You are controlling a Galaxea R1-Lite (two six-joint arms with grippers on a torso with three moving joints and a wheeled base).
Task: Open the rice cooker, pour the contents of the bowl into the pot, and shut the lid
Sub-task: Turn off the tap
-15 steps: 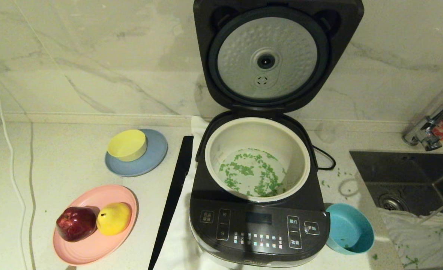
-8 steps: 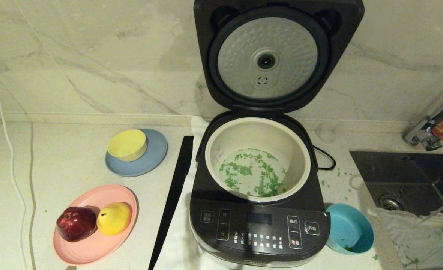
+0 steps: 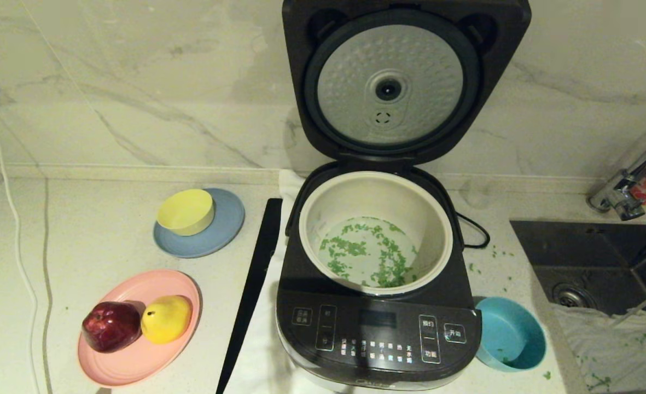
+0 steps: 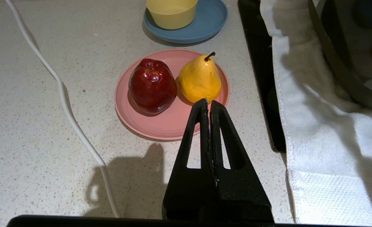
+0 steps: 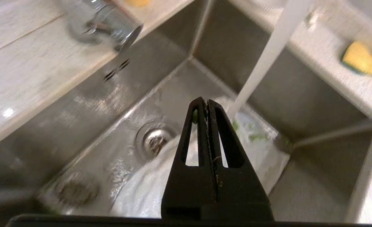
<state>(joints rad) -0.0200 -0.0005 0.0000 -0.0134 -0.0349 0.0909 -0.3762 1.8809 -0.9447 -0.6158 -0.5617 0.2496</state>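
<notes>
Lid (image 3: 391, 82) stood upright at frame top; right gripper (image 5: 207, 102), fingers pressed together, sat nearer, over the sink (image 5: 78, 126) at right.

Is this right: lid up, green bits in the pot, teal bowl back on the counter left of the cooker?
Not quite. The head view shows the teal bowl on the counter right of the cooker, not left. The rest holds: lid up, green bits in the pot.
</notes>
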